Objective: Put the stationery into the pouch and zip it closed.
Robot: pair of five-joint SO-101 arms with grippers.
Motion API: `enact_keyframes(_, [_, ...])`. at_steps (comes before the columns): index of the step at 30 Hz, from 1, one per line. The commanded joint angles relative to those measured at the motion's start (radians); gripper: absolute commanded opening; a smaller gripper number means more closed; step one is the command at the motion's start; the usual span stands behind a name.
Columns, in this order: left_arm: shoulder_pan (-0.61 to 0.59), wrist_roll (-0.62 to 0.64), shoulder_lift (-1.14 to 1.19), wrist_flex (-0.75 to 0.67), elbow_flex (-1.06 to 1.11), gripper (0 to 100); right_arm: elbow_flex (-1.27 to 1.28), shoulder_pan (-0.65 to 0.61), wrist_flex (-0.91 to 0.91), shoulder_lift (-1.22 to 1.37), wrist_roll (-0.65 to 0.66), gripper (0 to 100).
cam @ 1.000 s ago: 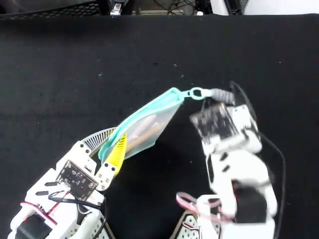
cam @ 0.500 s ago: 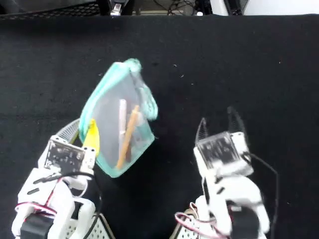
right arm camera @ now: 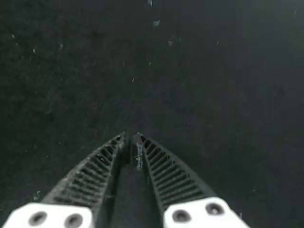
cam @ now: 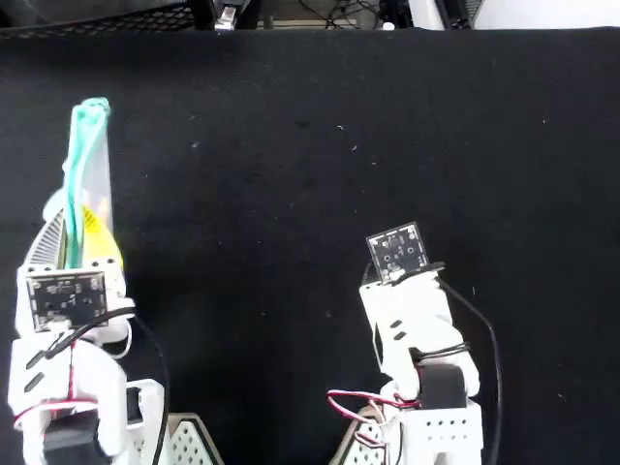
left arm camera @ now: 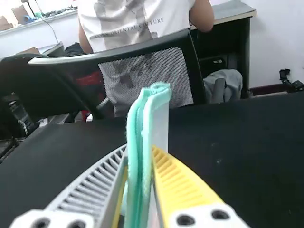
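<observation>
**Pouch pinched edge-on at the left, right gripper empty**

Your left gripper (left arm camera: 140, 159) has the clear plastic pouch with the teal zip band (left arm camera: 151, 111) clamped between its grey finger and its yellow finger (left arm camera: 176, 183). The jaws stand narrow, with only the pouch's thickness between them. In the high view the pouch (cam: 89, 165) points away from the arm and shows as a thin strip at the left side of the black table (cam: 291, 145). It looks raised off the surface, though you cannot be sure of that from here. At this angle you cannot see the stationery inside, nor whether the zip is run fully home.

Your right gripper (right arm camera: 131, 142) hangs over bare table, well apart from the pouch. Its jaws are almost together and hold nothing.

Things to watch:

- **Slipping.** The hold is a pinch on smooth, floppy film. A quick swing or tilt could slide the pouch out of the fingers.
- **Spilling.** If any stretch of the zip is still open and the mouth tips downward, the contents could drop out. Check the zip before you let go.
- **Table edge.** The pouch is close to the left side of the table, so a drop there may land out of reach.
- **Right arm.** It would have to spread its jaws before it could take the zip pull. If it closes in as it is, it would only push the pouch aside.
</observation>
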Motion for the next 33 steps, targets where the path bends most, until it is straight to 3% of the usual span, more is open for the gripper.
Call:
enact_keyframes(1, [0.025,-0.008,-0.002,-0.123,0.191,3,0.012,-0.011,0.041,-0.062,-0.008,1.8])
enact_keyframes(7, [0.199,-0.008,0.0,-0.293,0.556,3,0.01,-0.011,0.112,-0.062,-0.011,1.8])
enact_keyframes(14, [0.348,0.021,0.009,-0.224,0.479,3,0.01,-0.011,0.112,-0.059,-0.011,1.8])
enact_keyframes(21, [0.403,0.051,0.009,0.052,0.366,3,0.01,-0.011,0.117,-0.059,-0.011,1.8])
enact_keyframes(27, [0.401,0.049,0.051,0.08,0.341,3,0.01,-0.011,0.117,-0.059,-0.011,1.8])
enact_keyframes(33, [0.401,0.051,0.31,0.077,0.17,3,0.01,-0.011,0.117,-0.059,-0.011,1.8])
